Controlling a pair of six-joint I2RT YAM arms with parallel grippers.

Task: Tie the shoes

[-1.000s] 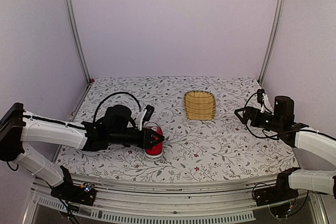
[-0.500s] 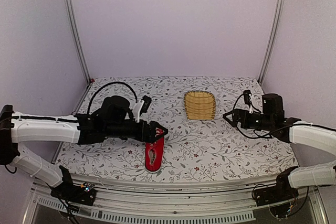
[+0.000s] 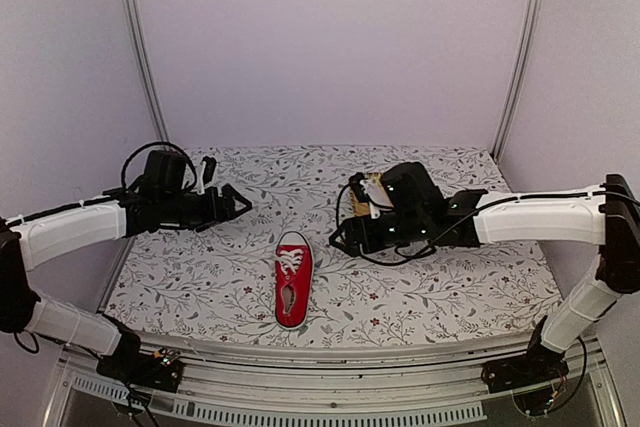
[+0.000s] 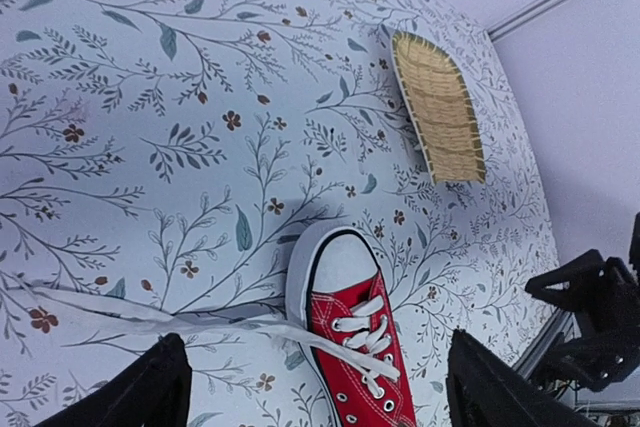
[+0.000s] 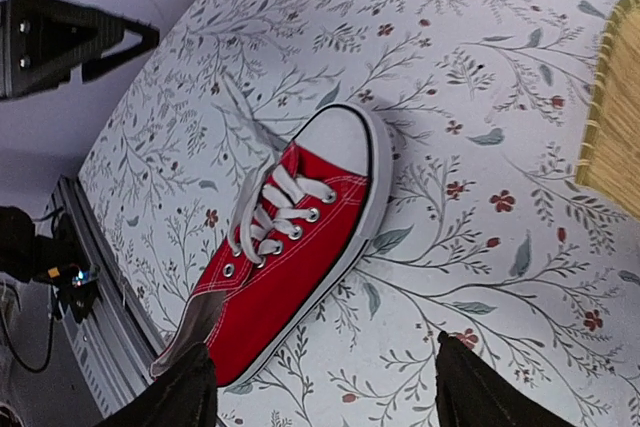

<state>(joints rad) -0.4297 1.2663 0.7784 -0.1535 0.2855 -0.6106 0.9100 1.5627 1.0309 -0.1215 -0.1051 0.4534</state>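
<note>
Down near the front edge of the tabletop (image 3: 450, 287), a touch left of centre, sits the red canvas sneaker (image 3: 293, 292), flat on its white sole, white toe cap pointing toward the far edge. Nobody's got hold of it! The white laces (image 5: 270, 212) run criss-cross up the eyelets, with no bow showing, and one loose lace end (image 4: 130, 312) trails away from the toe area across the flowered cloth, out toward the left edge.

Over on the left side, the left gripper (image 3: 236, 203) hangs above the tabletop, well apart from the shoe, jaws spread wide and empty. Its wrist view shows both black fingers (image 4: 140, 387) at the bottom corners with the sneaker's toe between them, farther off.

The right arm reaches right across the middle, and the right gripper (image 5: 322, 352) hovers beyond the sneaker's toe on its right, jaws parted too, nothing between the fingers (image 5: 480, 377). The yellow woven basket (image 4: 440, 107) lies toward the far edge, right of centre, mostly covered by that right arm in the top view.
</note>
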